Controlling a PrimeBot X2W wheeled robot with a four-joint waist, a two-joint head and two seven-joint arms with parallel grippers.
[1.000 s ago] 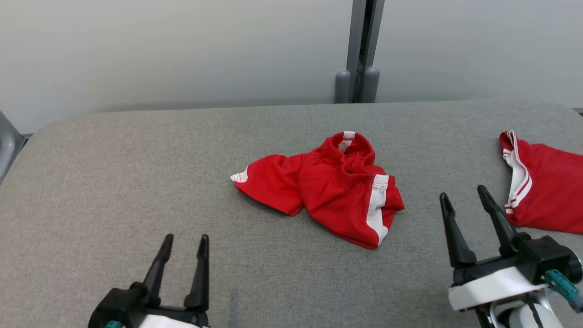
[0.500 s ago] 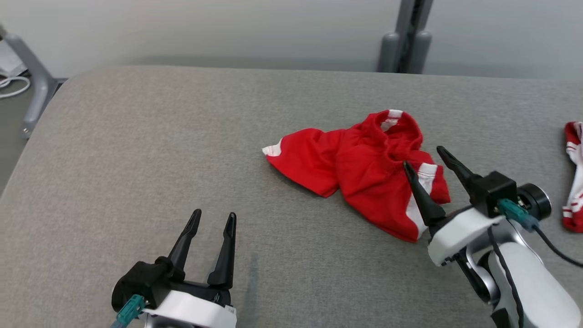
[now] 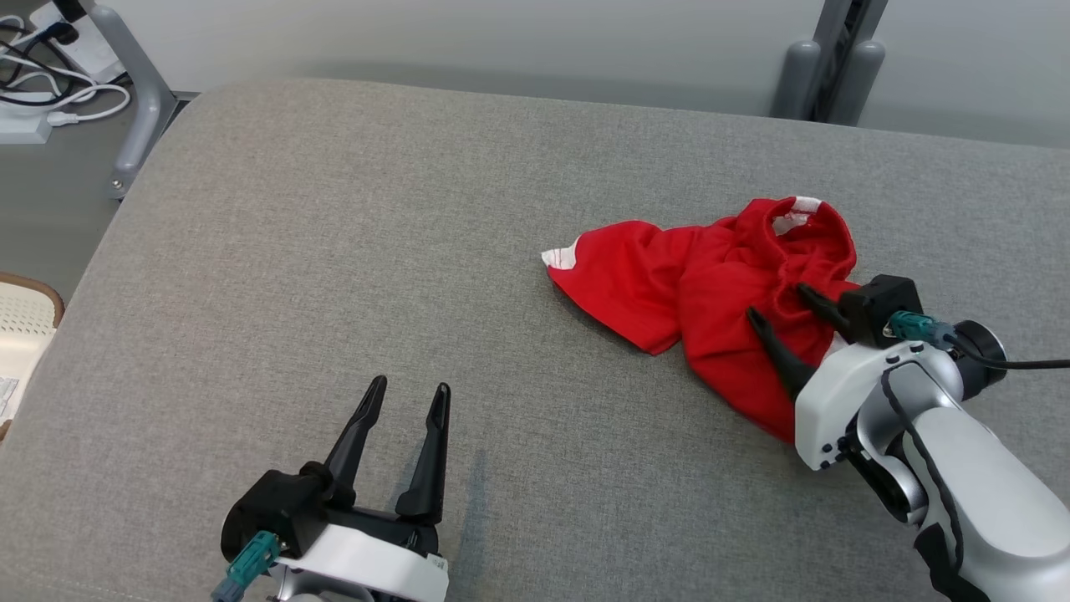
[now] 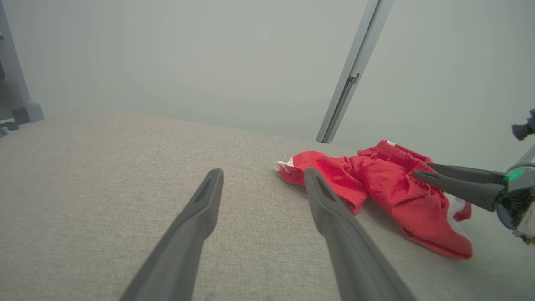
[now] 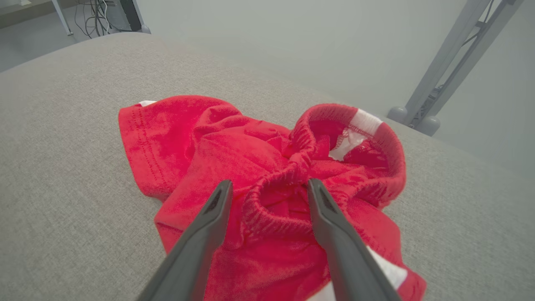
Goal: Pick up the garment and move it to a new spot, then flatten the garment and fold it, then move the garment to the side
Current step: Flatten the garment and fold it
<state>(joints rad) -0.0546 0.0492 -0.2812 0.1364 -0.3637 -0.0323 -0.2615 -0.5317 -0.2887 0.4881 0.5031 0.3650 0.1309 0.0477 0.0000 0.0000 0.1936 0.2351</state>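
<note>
Beyond your right gripper (image 3: 776,299), a grey post (image 3: 827,75) stands against the pale wall (image 3: 501,33). Far ahead and left of your left gripper (image 3: 411,384), off the grey cloth-covered table (image 3: 334,234), white cables (image 3: 75,92) lie on the floor (image 3: 58,192) beside a grey metal leg (image 3: 134,109).

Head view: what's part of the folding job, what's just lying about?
Job:
- crumpled red garment with white trim
- right gripper, open, fingers either side of its waistband
- left gripper, open, apart from it
- grey fabric table

Lying about:
- white cables on floor
- grey metal frame leg
- grey upright post
</note>
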